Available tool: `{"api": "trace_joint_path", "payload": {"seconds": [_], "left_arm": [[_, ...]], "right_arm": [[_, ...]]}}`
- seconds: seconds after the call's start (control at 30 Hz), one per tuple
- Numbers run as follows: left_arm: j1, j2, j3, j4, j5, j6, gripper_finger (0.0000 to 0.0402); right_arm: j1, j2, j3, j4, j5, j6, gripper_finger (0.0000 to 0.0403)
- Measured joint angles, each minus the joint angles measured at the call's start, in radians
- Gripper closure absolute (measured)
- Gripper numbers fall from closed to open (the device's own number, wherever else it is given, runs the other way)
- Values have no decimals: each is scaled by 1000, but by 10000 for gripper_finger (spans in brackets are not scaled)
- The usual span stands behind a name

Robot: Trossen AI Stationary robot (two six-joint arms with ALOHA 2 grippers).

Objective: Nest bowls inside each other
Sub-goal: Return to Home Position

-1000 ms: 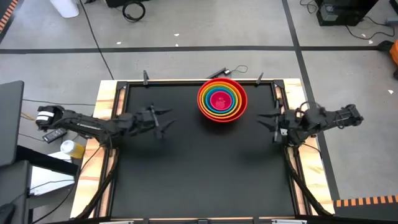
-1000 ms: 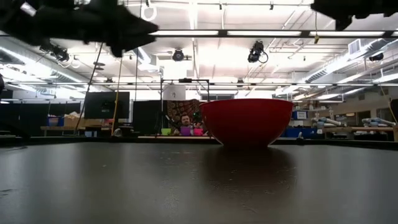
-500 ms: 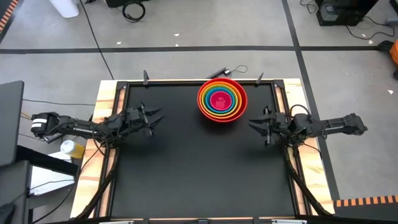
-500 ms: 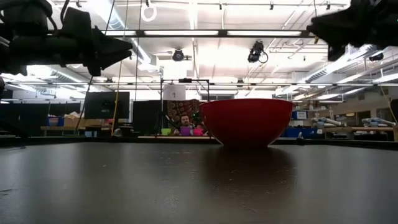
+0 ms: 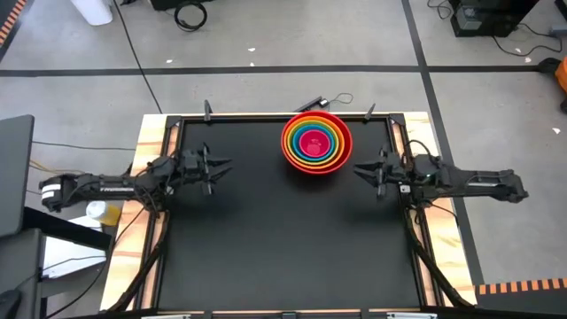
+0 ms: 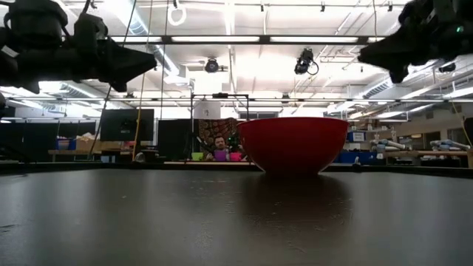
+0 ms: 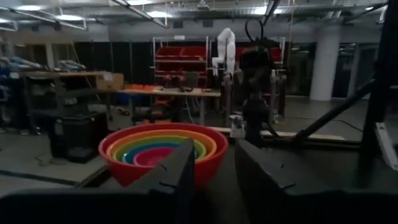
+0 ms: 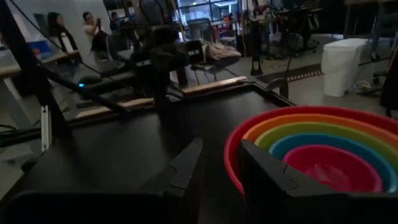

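Observation:
The bowls (image 5: 316, 142) stand nested at the far middle of the black table: red outermost, then orange, yellow-green and blue, with magenta-pink innermost. The red one rests on its base (image 6: 293, 168). The stack also shows in both wrist views (image 7: 161, 152) (image 8: 317, 155). My left gripper (image 5: 221, 164) (image 6: 151, 65) hovers above the table's left side, pointing level at the bowls, its fingers (image 7: 186, 177) a little apart with nothing between them. My right gripper (image 5: 359, 168) (image 6: 362, 55) hovers at the right side, facing the bowls, fingers (image 8: 186, 171) likewise slightly apart and empty.
The table's raised frame (image 5: 266, 116) runs along its far edge just behind the bowls, and wooden rails (image 5: 152, 168) line both sides. The black surface (image 5: 283, 239) lies bare in the middle and near part. People (image 8: 59, 31) stand in the room beyond.
My left gripper has drawn back toward the table's left edge and sunk, and its fingers have come closer together. My right gripper has sunk and swung round until it points level at the bowls. The bowls have stayed put.

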Motion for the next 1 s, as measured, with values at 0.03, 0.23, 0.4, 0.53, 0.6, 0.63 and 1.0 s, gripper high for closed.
{"api": "trace_joint_path", "payload": {"seconds": [0.03, 0.23, 0.4, 0.53, 0.6, 0.63, 1.0], "left_arm": [[24, -25, 0, -29, 32, -11, 285], [135, -177, 0, -252, 160, -93, 286], [137, -285, 2, -303, 200, -176, 286], [98, -350, 61, -474, 164, -164, 286], [59, -370, 92, -563, 97, -137, 286], [33, -376, 105, -590, 61, -126, 286], [-287, -381, 74, -611, -274, -16, 286]], "right_arm": [[0, -8, 25, -35, 4, 3, 294], [0, -40, 37, -72, 12, 45, 294], [0, -43, -18, -75, 17, 77, 294], [0, -43, -40, -74, 23, 105, 294], [2, -45, -41, -73, 23, 117, 294], [2, -47, -42, -73, 23, 120, 294], [24, -50, -42, -14, 15, 140, 294]]}}
